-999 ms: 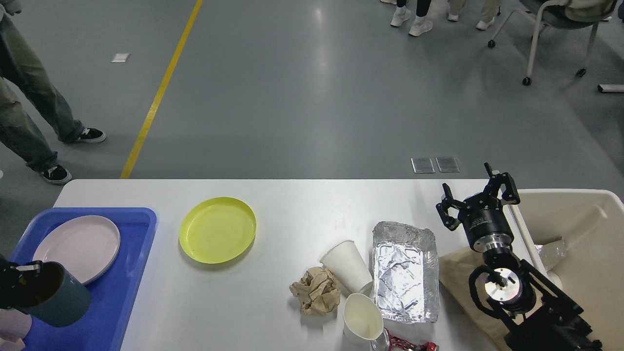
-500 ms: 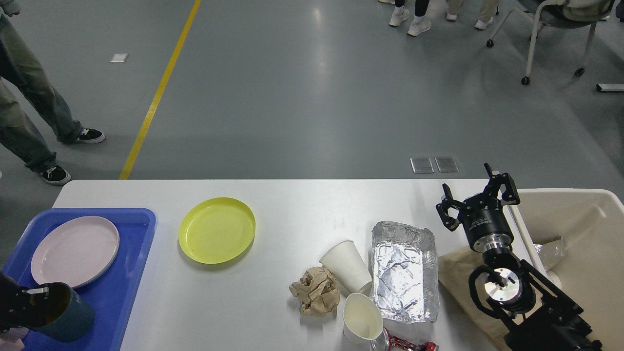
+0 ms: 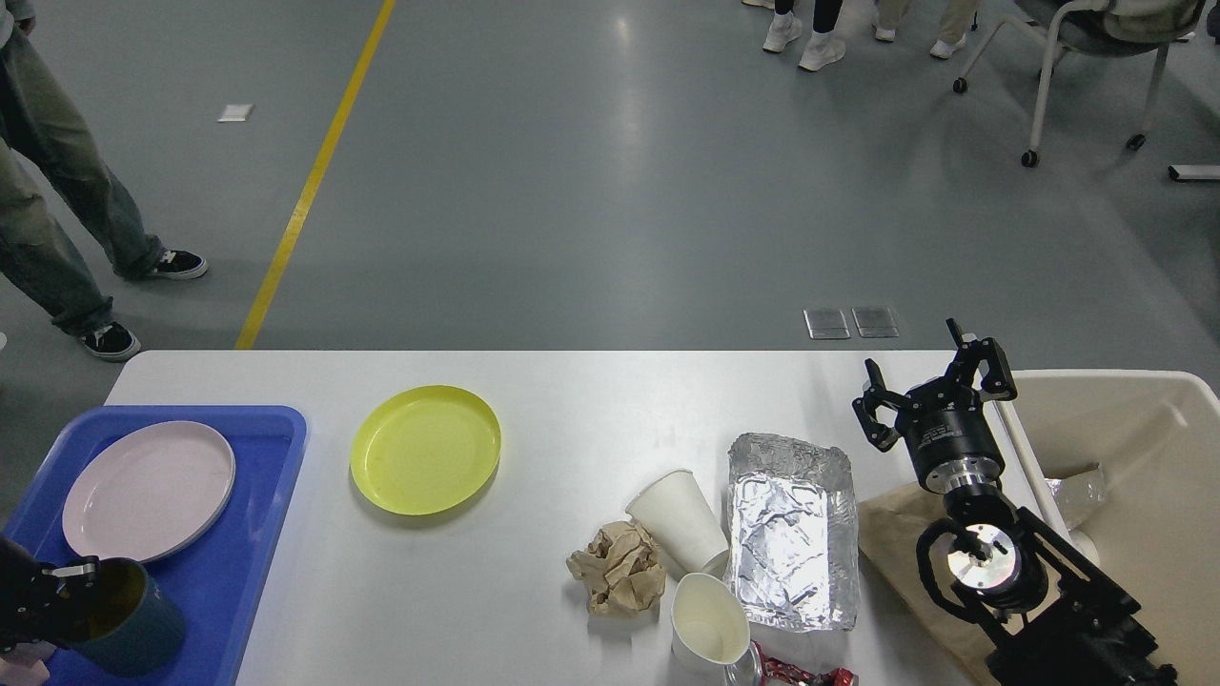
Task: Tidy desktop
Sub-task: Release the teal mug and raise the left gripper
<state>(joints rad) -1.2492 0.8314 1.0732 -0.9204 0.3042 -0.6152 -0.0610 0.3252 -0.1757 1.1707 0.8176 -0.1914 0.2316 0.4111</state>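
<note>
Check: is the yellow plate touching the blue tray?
Apart. The head view shows a strip of bare white desktop between the yellow plate and the blue tray's right rim.

desktop — smooth, white | foil tray — crinkled, shiny metal | paper ball — rough, brown

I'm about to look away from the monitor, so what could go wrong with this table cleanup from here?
The dark cup in the left gripper sits low over the blue tray, near the pink plate; it could bump it. The upright paper cup beside the foil tray could tip if nudged.
</note>
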